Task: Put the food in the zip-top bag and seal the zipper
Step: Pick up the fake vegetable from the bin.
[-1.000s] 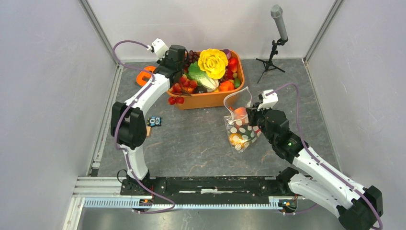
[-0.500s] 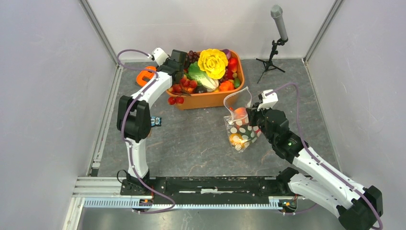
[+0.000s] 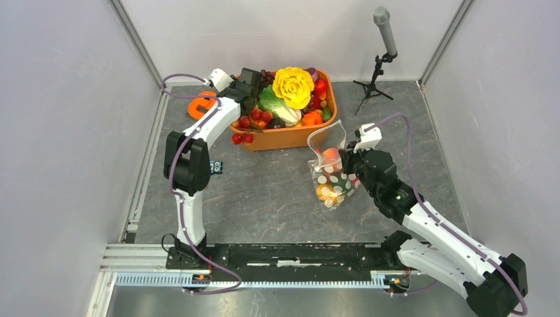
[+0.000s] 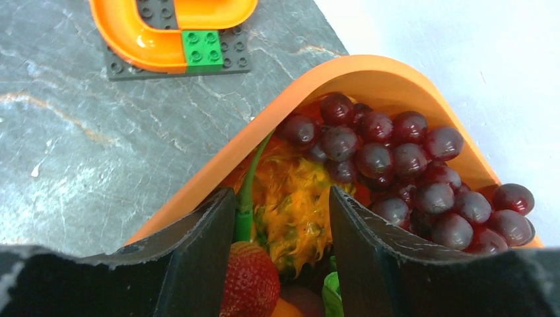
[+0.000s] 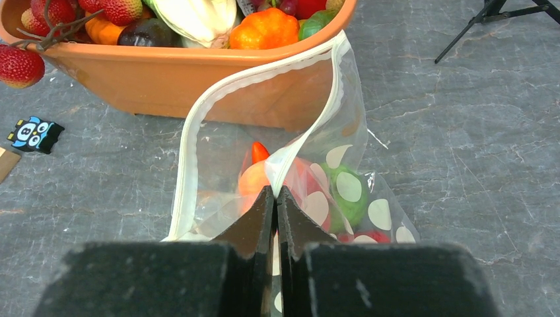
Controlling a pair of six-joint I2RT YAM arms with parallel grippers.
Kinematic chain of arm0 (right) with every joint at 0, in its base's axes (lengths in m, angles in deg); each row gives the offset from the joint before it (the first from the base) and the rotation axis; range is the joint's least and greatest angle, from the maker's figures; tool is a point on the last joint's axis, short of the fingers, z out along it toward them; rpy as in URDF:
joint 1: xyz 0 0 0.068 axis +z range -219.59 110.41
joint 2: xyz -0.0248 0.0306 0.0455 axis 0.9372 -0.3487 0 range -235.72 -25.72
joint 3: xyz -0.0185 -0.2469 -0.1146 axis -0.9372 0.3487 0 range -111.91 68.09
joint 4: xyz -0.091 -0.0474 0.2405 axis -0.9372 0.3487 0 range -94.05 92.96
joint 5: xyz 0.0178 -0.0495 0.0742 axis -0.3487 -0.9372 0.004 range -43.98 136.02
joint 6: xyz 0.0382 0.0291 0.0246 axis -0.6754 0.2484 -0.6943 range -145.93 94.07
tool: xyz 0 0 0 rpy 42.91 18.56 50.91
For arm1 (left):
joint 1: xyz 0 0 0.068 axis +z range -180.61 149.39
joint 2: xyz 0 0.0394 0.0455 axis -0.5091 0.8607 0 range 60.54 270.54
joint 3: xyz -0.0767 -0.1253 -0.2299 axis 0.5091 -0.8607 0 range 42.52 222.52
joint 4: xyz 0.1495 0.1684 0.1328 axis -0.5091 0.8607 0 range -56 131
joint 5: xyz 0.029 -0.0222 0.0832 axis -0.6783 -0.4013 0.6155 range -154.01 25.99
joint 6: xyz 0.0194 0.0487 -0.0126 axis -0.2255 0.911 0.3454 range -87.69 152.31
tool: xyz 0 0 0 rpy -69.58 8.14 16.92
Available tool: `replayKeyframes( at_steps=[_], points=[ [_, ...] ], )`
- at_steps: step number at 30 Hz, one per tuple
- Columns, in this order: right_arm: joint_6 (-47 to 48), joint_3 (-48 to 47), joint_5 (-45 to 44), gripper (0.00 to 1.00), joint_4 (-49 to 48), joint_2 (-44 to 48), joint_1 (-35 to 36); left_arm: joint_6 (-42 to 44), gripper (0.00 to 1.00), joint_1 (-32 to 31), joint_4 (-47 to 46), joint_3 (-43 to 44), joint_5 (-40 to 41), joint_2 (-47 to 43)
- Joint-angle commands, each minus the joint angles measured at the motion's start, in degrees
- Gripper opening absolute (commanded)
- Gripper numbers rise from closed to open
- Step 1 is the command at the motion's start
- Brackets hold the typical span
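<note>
- The right jaws are clenched on a thin fold of the zip-top bag [image 5: 348,142] at its mouth edge. Only that one spot is held, so the floppy film could slip out if it is tugged.
- The bag rests on the counter [image 5: 462,132] just in front of the orange tub [image 5: 165,79], its mouth propped open towards the tub. A peach piece [image 5: 254,181] and a green piece [image 5: 343,198] are already inside, with something red between them.
- The zipper [image 5: 186,165] is unsealed and curls in a loose arch. If the pinch is lowered or twisted, the arch is likely to fold shut and the next piece would be blocked or knocked aside.
- The pieces inside could roll out if the bag is tipped towards its mouth.
- The left jaws are spread and nothing is gripped. They are poised over the tub's far corner, well apart from the bag.
- A strawberry [image 4: 247,281] and a frilly yellow piece [image 4: 294,198] are seen between them, with a green stem alongside and the grapes [image 4: 396,165] just beyond.
- In that crowding, a closing grip could catch the stem, the tub wall or two pieces together. A glossy fruit could also be squeezed out sideways.
- Whatever is lifted must be carried across to a narrow opening. A miss would leave it on the counter or push the bag from the pinch.
</note>
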Motion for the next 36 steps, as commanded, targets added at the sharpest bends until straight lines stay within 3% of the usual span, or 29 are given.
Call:
replayKeyframes(
  at_steps=[1, 5, 8, 14, 21, 26, 28, 36],
  points=[
    [1.0, -2.4, 0.5, 0.07, -0.5, -0.2, 0.2, -10.9, 0.62, -1.1, 11.3, 1.9, 6.7, 1.2],
    [1.3, -2.2, 0.5, 0.07, -0.5, -0.2, 0.1, -14.0, 0.63, -0.9, 13.4, 2.3, 8.3, 2.0],
    [1.4, -2.1, 0.1, 0.07, -0.5, 0.1, 0.2, -14.6, 0.66, 0.6, 14.0, 3.8, 5.0, 4.2],
    [2.2, -2.4, -1.3, 0.07, 0.3, 0.4, 0.2, -12.1, 0.61, 2.4, 10.7, 4.4, 1.2, 7.5],
    [1.8, -2.3, -1.1, 0.07, 0.3, -0.5, 0.2, -12.4, 0.40, 2.5, 9.3, 1.5, -0.7, 8.5],
    [1.4, -1.7, -0.4, 0.07, -0.6, -1.2, 0.2, -9.6, 0.17, 2.2, 4.8, -2.9, -0.5, 6.4],
    [1.3, -1.9, 0.0, 0.07, -0.6, -1.7, 0.1, -7.4, 0.03, 1.7, 3.4, -3.4, 0.6, 5.5],
    [0.8, -1.8, 0.2, 0.07, -0.6, -1.1, 0.2, 10.4, 0.02, -2.1, -10.6, -5.5, 5.9, -2.8]
  ],
)
